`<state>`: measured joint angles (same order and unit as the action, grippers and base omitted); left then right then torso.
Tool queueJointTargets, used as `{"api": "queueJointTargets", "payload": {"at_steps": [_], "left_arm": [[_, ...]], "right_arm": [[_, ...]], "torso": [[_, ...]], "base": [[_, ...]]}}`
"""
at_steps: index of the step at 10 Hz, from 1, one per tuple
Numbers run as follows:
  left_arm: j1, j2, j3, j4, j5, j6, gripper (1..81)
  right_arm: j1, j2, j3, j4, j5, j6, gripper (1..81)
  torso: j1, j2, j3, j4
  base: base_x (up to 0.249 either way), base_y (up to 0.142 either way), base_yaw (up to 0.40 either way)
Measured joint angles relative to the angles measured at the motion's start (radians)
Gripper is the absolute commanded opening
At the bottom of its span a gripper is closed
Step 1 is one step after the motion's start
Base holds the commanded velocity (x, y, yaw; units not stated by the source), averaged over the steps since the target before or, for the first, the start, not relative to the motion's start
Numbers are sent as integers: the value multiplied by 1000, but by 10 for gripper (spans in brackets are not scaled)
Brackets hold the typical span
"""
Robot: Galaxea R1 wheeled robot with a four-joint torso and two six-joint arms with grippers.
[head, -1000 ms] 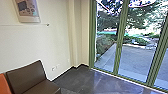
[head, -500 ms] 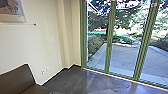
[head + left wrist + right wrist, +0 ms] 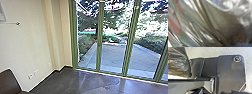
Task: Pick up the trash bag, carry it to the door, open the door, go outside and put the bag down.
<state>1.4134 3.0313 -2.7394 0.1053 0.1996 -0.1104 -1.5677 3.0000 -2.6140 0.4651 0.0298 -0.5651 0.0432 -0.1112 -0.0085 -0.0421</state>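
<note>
- The trash bag [image 3: 223, 23] is close up against my left wrist camera, shiny and creased; I cannot tell whether my left claw is wide, narrow or holding it.
- Near my right claw, the bag's dark folds seem to overlap the edge of my base; this claw's state I cannot tell either.
- Ahead of both claws, past the dark polished floor [image 3: 60, 81], stand green-framed glass panels [image 3: 100, 45], with a paved yard [image 3: 146, 58] and shrubs [image 3: 152, 42] beyond.
- Off to my left claw's side are a pale wall [image 3: 27, 45] and a brown chair [image 3: 8, 81].
</note>
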Motion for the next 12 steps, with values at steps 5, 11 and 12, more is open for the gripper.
{"api": "queueJointTargets", "payload": {"at_steps": [5, 11, 12], "left_arm": [[0, 0, 0, 0, 1, 0, 10], [1, 0, 0, 0, 1, -1, 10], [0, 0, 0, 0, -1, 0, 10]], "right_arm": [[-1, 0, -2, 0, 1, 0, 811], [0, 2, -6, 0, 3, 0, 811], [-3, 2, -6, 0, 0, 0, 811]], "torso": [[0, 0, 0, 0], [0, 0, 0, 0], [0, 0, 0, 0]], "base": [[0, 0, -282], [0, 0, -285], [0, 0, -286]]}}
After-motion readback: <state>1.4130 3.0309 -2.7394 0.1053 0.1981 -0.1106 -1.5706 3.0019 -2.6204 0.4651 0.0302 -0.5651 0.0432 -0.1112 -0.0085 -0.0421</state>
